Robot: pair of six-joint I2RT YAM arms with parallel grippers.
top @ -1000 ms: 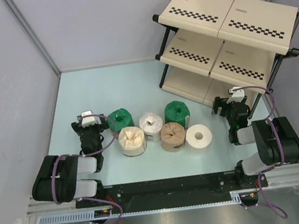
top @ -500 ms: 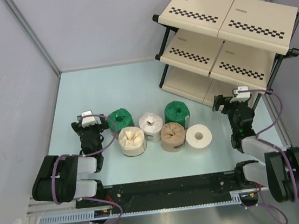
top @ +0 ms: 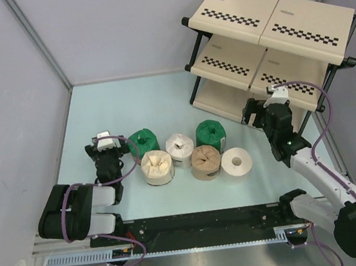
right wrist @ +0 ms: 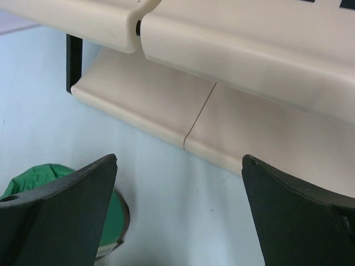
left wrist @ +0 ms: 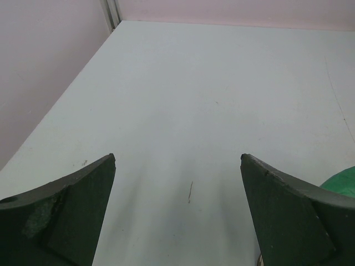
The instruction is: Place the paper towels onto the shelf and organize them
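With the left end effector [left wrist: 177, 166] and right end effector [right wrist: 179, 166] open, the paper towels [top: 180, 149] seemed light and soft, best pinched across their sides.

arms [top: 83, 206]: black housings | right forearm [top: 317, 169]: white | cables [top: 63, 218]: purple | pincer fingers [left wrist: 288, 216]: black

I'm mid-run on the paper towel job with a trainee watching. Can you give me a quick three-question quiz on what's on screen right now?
1. How many paper towels stand on the table?
2. True or false: the shelf already holds a roll.
3. Which roll is nearest the right gripper? A) bare white roll B) right-hand green roll C) tan roll

Key: 1) six; 2) false; 3) B
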